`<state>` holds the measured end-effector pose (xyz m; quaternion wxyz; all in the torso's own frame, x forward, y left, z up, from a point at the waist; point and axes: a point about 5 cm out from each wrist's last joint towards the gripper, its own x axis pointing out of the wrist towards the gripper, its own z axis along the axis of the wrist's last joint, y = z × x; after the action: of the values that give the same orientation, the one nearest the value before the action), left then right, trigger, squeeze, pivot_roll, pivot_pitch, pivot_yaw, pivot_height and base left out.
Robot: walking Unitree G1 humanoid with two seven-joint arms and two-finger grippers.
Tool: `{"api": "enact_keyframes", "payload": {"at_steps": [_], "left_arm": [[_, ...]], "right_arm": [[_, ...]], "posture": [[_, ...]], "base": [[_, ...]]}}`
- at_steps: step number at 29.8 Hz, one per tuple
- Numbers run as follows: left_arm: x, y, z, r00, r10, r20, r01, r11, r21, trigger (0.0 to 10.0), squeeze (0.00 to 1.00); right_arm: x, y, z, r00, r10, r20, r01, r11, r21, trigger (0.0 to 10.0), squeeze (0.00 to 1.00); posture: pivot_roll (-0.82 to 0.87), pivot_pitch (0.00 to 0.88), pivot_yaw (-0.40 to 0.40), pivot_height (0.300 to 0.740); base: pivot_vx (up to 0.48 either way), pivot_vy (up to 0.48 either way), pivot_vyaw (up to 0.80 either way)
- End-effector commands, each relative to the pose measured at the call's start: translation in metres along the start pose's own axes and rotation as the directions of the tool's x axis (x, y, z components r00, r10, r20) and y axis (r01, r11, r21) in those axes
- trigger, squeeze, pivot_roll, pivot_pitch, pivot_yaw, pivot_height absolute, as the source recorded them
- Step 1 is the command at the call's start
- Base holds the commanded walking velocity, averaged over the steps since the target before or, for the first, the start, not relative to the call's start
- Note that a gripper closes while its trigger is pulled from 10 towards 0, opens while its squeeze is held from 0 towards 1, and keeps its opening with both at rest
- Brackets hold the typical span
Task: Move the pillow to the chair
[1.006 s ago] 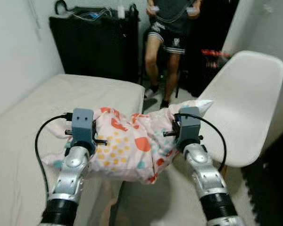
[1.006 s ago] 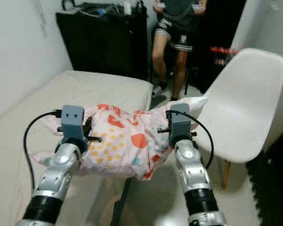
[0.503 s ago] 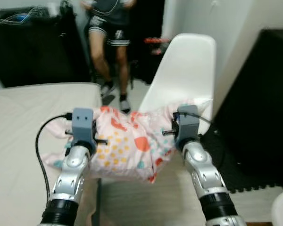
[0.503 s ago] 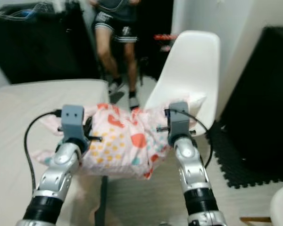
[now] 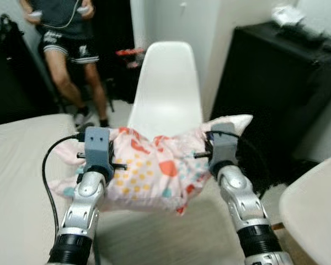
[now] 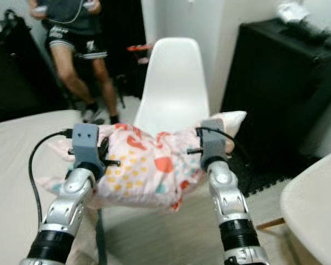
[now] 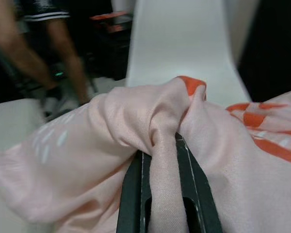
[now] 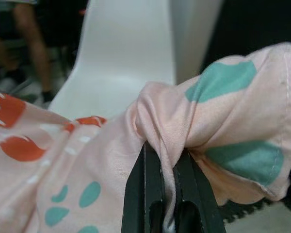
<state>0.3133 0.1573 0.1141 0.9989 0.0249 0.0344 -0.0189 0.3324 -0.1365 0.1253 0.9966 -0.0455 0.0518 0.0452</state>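
The view has swung round off the bed (image 5: 16, 160), and the white chair (image 5: 166, 88) now stands square ahead, but the view is still swinging. The left hand (image 7: 160, 160) pinches a fold of the pillow (image 5: 154, 168); the right hand (image 8: 166, 167) pinches the far corner. The pillow hangs between them, short of the seat. A person (image 5: 63, 38) stands back left, a black cabinet (image 5: 276, 83) right; nothing blocks the seat.
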Motion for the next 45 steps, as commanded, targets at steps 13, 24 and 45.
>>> {"api": "enact_keyframes", "payload": {"at_steps": [13, 24, 45], "left_arm": [[-0.0019, 0.0005, 0.0057, 1.0, 0.005, 0.021, -0.005, 1.0, 0.019, 10.0, 0.0], [-0.0022, 0.0015, 0.0042, 1.0, 0.012, 0.007, -0.013, 1.0, 0.021, 10.0, 0.0], [0.0003, 0.0015, 0.006, 1.0, 0.012, -0.023, -0.012, 1.0, -0.003, 10.0, 0.0]], "right_arm": [[0.0001, 0.0077, 0.0083, 0.999, 0.031, 0.037, -0.032, 0.999, 0.023, 10.0, 0.0], [0.0002, 0.008, 0.0075, 0.999, 0.033, 0.034, -0.034, 0.999, 0.029, 10.0, 0.0], [0.0018, 0.0079, 0.0067, 0.999, 0.03, 0.029, -0.031, 0.999, 0.041, 10.0, 0.0]], "posture": [[0.02, 0.05, 0.03, 0.71], [0.02, 0.049, 0.032, 0.71], [0.02, 0.045, 0.03, 0.71]], "base": [[0.0, 0.0, -0.8], [0.0, 0.0, -0.8], [0.0, 0.0, -0.8]]}}
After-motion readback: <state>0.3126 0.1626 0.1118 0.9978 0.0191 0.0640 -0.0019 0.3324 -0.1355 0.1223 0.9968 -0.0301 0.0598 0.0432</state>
